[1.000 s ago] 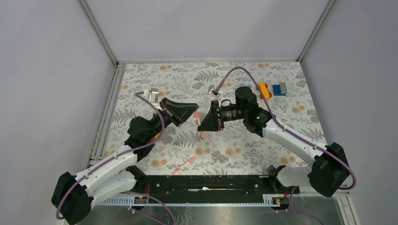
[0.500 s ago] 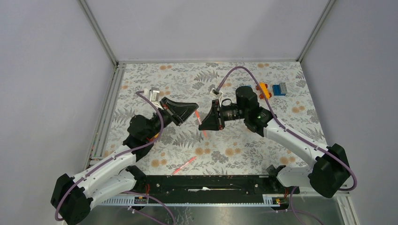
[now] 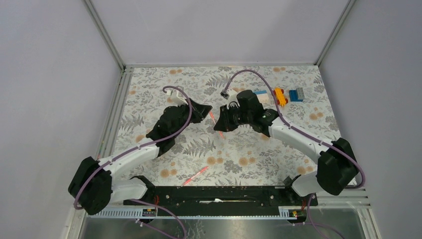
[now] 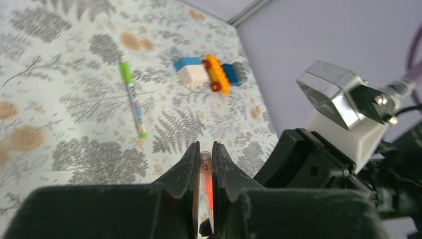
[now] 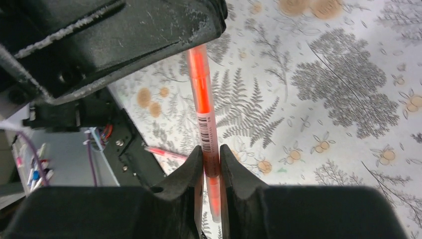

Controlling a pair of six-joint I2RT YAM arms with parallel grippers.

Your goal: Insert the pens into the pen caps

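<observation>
Since a second ago both arms have brought their grippers lower and shifted them sideways. Above mid-desk (image 3: 249, 149), the left tool (image 4: 205, 149) and right tool (image 5: 211, 154) meet tip to tip. The right is clamped on the orange-red pen (image 5: 203, 94). Its long axis runs straight into the left, clamped on a pink cap (image 4: 205, 167). Full seating cannot be confirmed.
</observation>
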